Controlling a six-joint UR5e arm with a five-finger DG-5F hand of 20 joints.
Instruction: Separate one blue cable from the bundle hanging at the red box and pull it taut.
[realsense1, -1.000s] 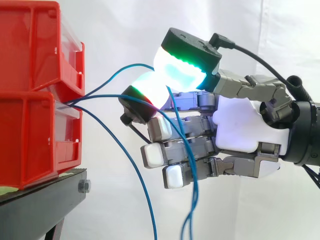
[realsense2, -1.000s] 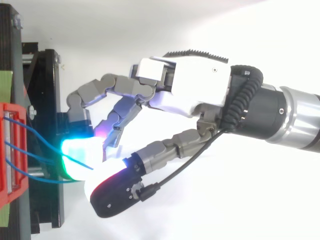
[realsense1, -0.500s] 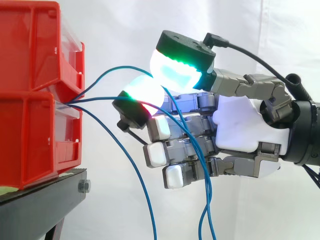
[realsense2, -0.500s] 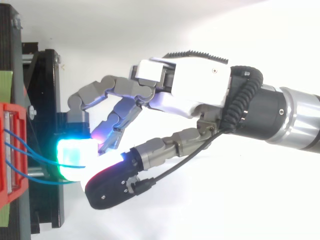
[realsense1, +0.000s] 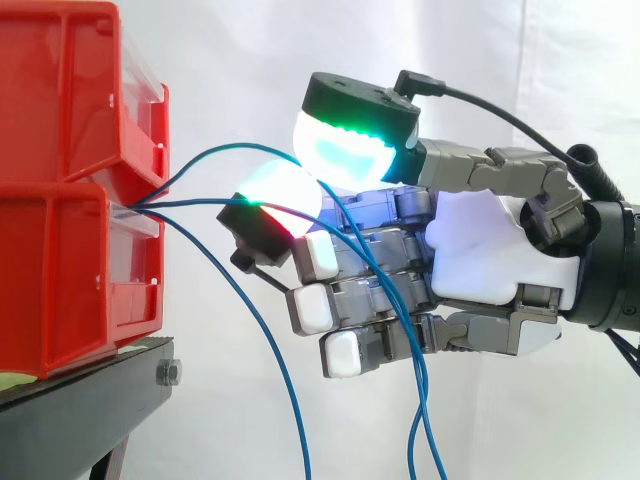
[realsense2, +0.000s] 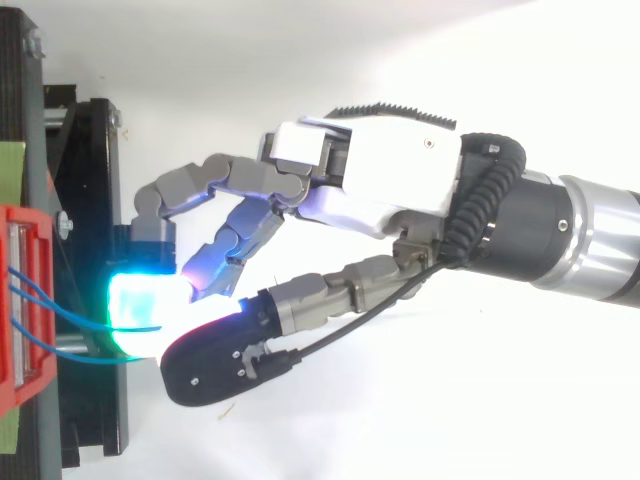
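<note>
Closest to me, two thin blue cable tails (realsense1: 425, 420) drop across the front of the robot's grey and white hand (realsense1: 480, 250). Its lower fingers lie curled and stacked. Above them, two big glowing fingertips (realsense1: 345, 150), one green-cyan and one white with a red edge, close together on a thin blue cable (realsense1: 240, 148), which looks pinched between them. That cable bows up in a slack arc from the bundle (realsense1: 140, 205) at the slot between the stacked red plastic bins (realsense1: 60, 270) on the black stand (realsense1: 70, 420). Its length runs from the bins, left of the fingertips, over to the pinch. Tightening it likely means drawing the hand rightward, straight away from the bins. The white curtain (realsense1: 250, 60) hangs behind.
</note>
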